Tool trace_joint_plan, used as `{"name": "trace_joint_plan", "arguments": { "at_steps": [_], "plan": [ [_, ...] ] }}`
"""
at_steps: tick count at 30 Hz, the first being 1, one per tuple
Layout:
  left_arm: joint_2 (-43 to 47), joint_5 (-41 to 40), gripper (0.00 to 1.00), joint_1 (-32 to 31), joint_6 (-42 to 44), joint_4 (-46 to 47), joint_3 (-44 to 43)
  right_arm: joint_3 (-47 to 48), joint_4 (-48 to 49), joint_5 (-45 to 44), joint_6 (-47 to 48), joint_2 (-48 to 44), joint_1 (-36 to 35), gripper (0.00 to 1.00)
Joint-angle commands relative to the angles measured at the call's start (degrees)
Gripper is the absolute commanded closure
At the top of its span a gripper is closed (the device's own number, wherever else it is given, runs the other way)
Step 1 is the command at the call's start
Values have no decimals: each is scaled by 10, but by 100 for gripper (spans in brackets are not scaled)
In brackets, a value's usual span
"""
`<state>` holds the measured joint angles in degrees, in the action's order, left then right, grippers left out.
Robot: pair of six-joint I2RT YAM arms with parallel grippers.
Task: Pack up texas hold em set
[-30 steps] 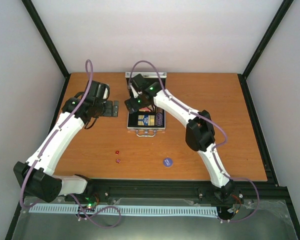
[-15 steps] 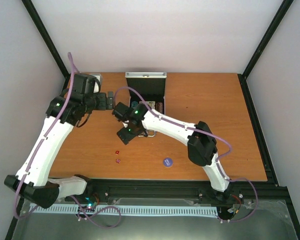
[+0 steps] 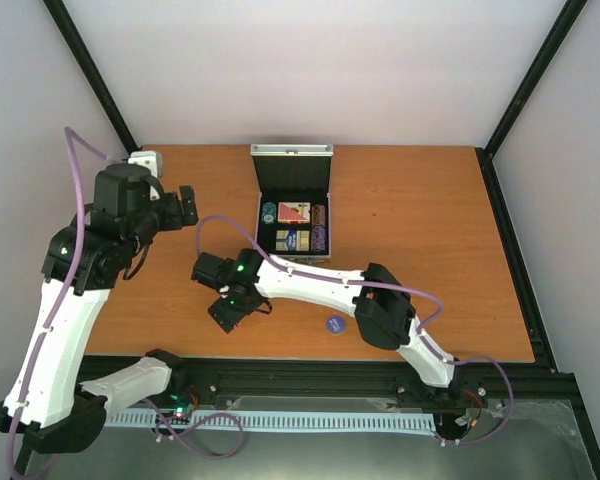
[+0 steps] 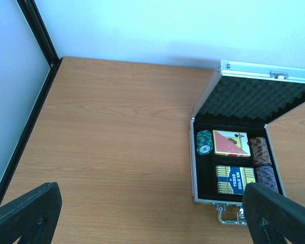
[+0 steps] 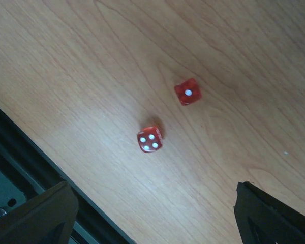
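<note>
The silver case stands open at the table's far middle with its lid up. Inside lie a red deck, a blue-yellow deck, green-yellow chips and dark chips. Two red dice lie on the wood under my right gripper, which is open and empty; that gripper hides them in the top view. The blue disc lies near the front edge. My left gripper is open, empty, and raised left of the case.
The case's handle points toward the near side. The table's black front rail runs close beside the dice. A black frame post stands at the far left corner.
My right arm has swung from the case down to the near left, over the dice. My left arm has drawn back to the left and risen.
</note>
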<state>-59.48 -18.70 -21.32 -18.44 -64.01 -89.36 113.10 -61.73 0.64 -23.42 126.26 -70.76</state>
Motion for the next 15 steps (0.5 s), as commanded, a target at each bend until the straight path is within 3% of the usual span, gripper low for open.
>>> {"name": "trace_joint_plan", "arguments": {
  "at_steps": [1,6,10,15],
  "plan": [
    [19,4,0,-2,-14,-10,-34,39,-7,6,-29,30,-15,16],
    [41,23,0,-2,-17,-3,-27,65,-11,-1,-42,72,-32,25],
    [50,38,0,-2,-21,-1,-12,84,-21,-20,-65,93,-33,48],
    [56,50,0,-2,-23,2,-4,85,-22,-46,-77,106,-33,51]
  ]
}}
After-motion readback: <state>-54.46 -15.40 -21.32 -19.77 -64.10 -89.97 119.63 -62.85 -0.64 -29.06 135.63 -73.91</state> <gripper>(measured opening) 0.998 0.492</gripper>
